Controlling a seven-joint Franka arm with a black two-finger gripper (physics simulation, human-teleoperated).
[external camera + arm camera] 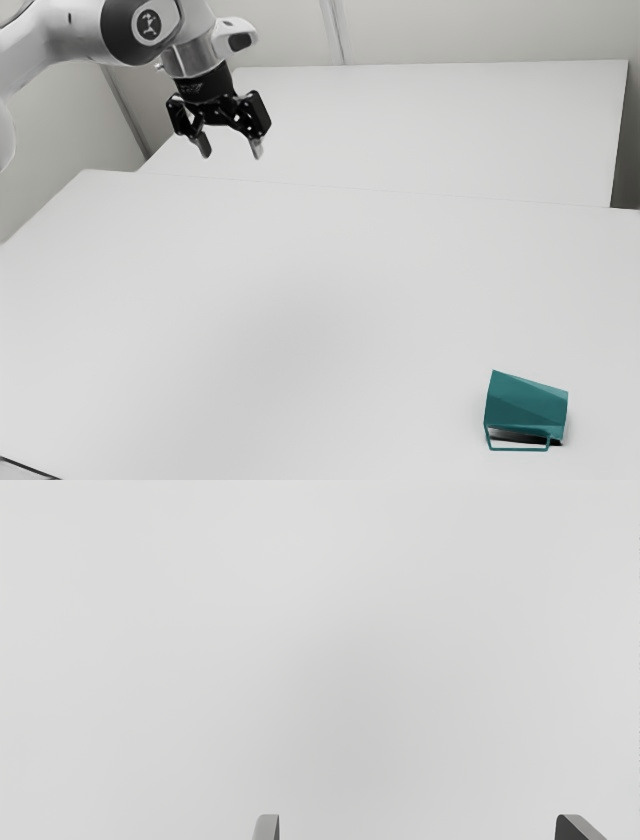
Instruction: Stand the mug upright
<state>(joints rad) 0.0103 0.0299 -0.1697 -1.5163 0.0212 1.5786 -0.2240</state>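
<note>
A teal mug [526,402] lies on its side on the white table, near the exterior view's lower right, with its thin handle toward the camera along the lower side. My gripper [232,152] hangs high above the table at the exterior view's upper left, far from the mug. It is open, with nothing between its fingers. In the wrist view the two fingertips of the gripper [417,827] stand wide apart over bare table surface.
The white tabletop [280,300] stretches between the gripper and the mug. Behind it stands another white surface [430,130], with pale walls beyond. A dark edge crosses the exterior view's lower left corner.
</note>
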